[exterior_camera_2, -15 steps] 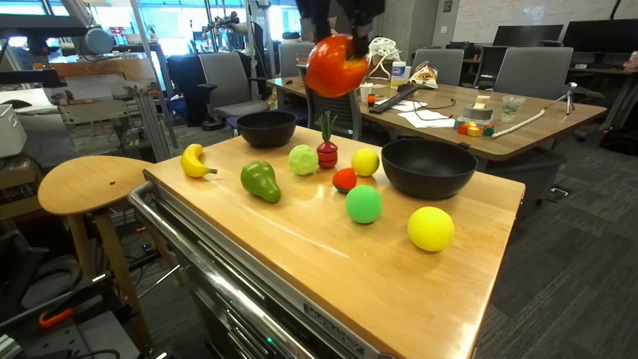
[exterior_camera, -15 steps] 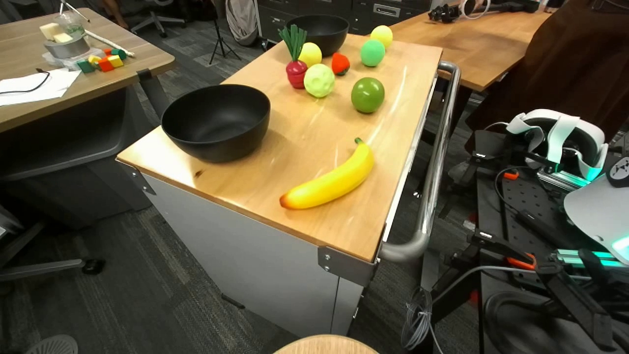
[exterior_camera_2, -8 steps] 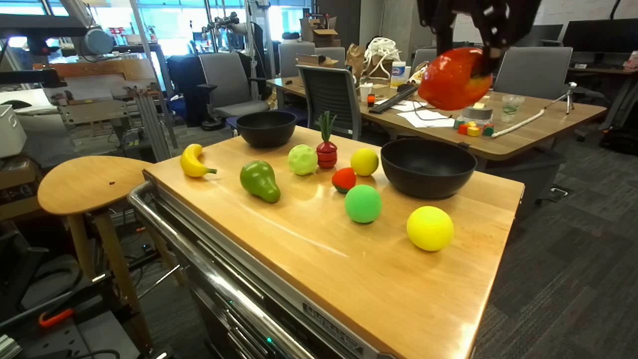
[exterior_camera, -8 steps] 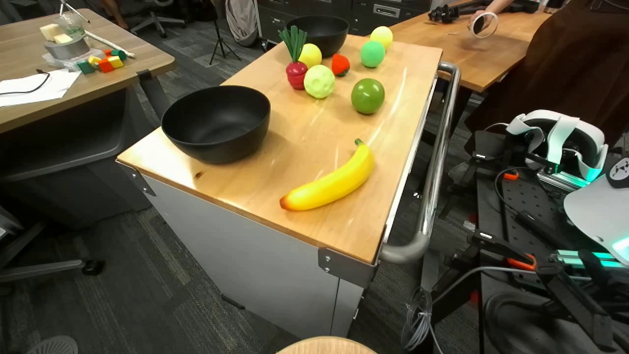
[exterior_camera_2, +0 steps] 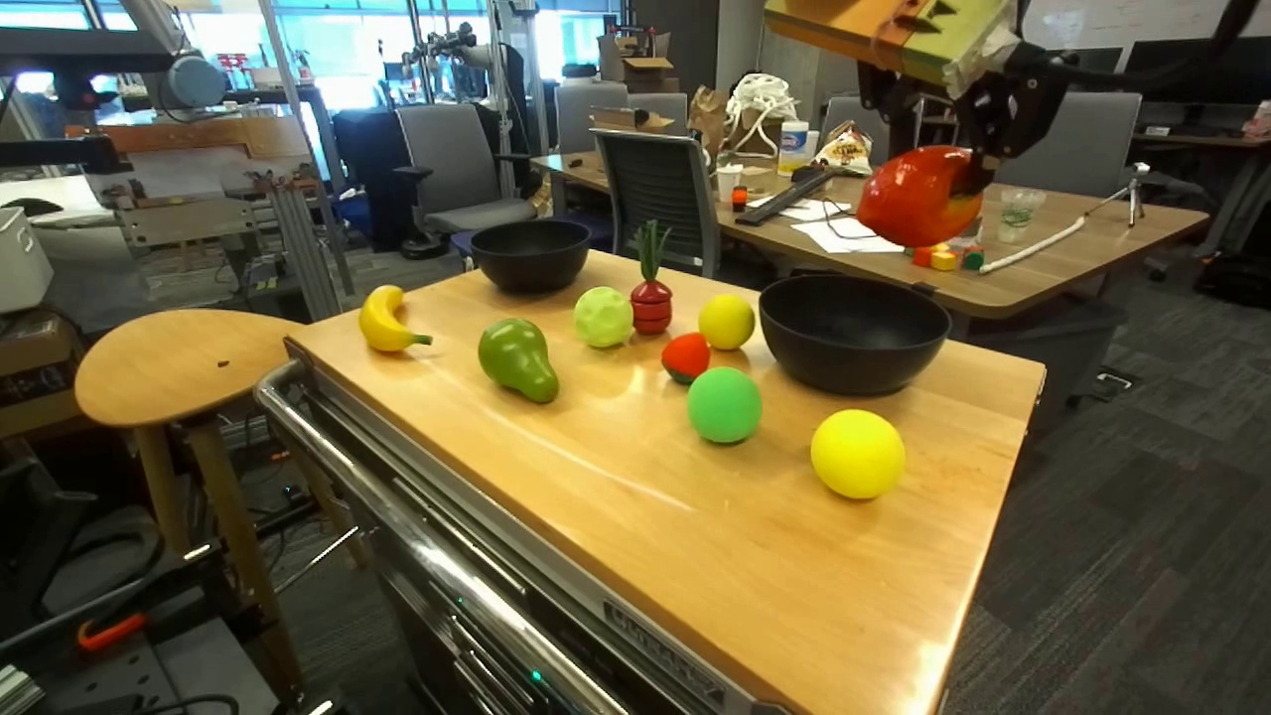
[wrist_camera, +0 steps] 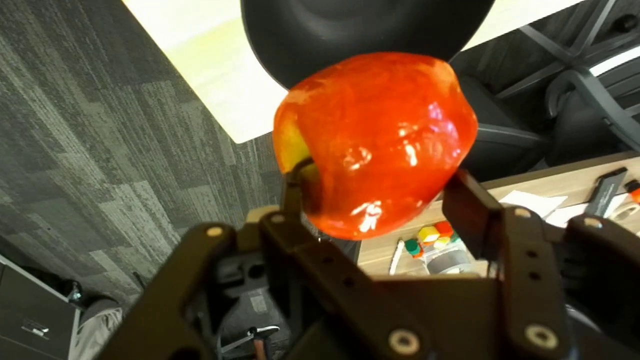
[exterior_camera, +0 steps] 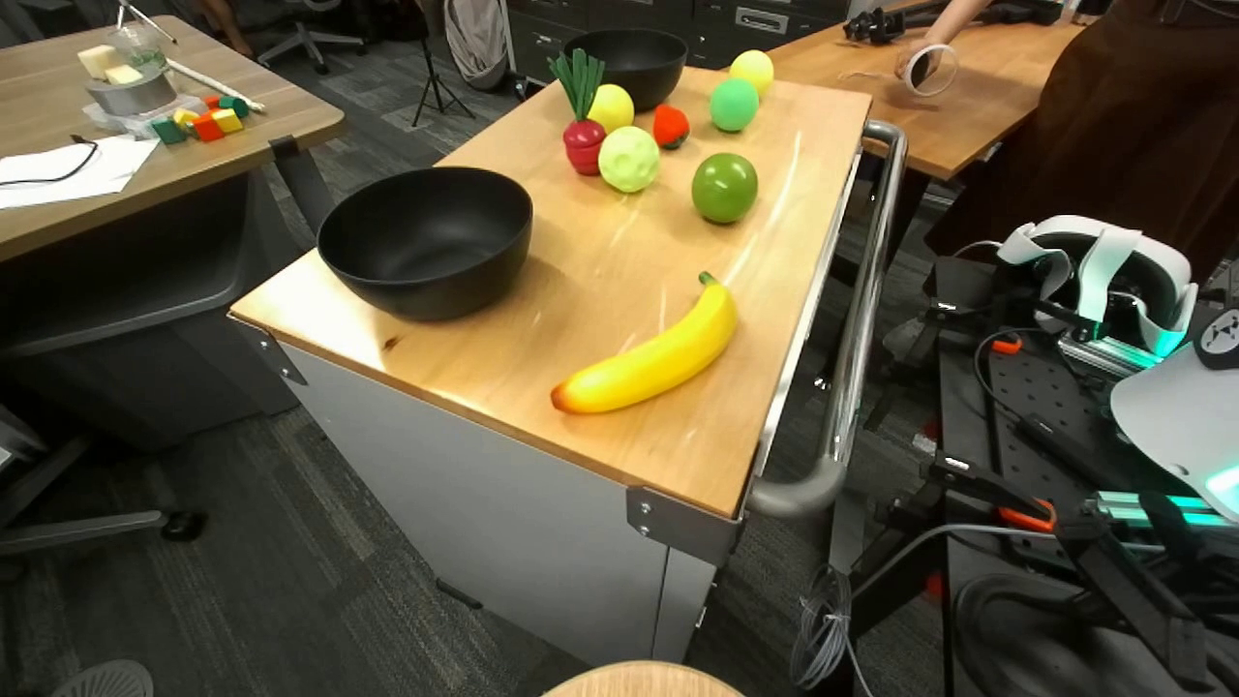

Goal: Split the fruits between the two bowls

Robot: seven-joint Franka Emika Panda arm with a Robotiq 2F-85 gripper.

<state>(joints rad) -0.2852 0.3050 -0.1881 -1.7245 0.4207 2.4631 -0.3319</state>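
Wrist view: my fingers [wrist_camera: 472,215] pinch the red fruit [wrist_camera: 380,142] across its body, in the air. Past it, bowl A [wrist_camera: 280,40] stands near a corner of the surface [wrist_camera: 212,55]; the fruit covers part of the rim. I read the step as delivering the fruit into bowl A. To do it well: centre over the bowl, lower to within the rim, then release gently; the skin looks glossy and hard, so I expect a high drop to bounce. The part of bowl A's inside I can see is bare.

In an exterior view: the fruit hangs higher than bowl A, apart from it. Depth is hard to judge; I would centre by the wrist view. No fruit shows above the rim. The banana [exterior_camera_2: 382,323] and pear [exterior_camera_2: 516,357] rest on the surface, outside both bowls.

In an exterior view: fingers out of frame. Bowl B [exterior_camera: 426,242] stands near the closest short edge, by the corner away from the rail [exterior_camera: 864,290]; nothing is in it. Bowl A, toward the far end of the same long edge, hides its floor.
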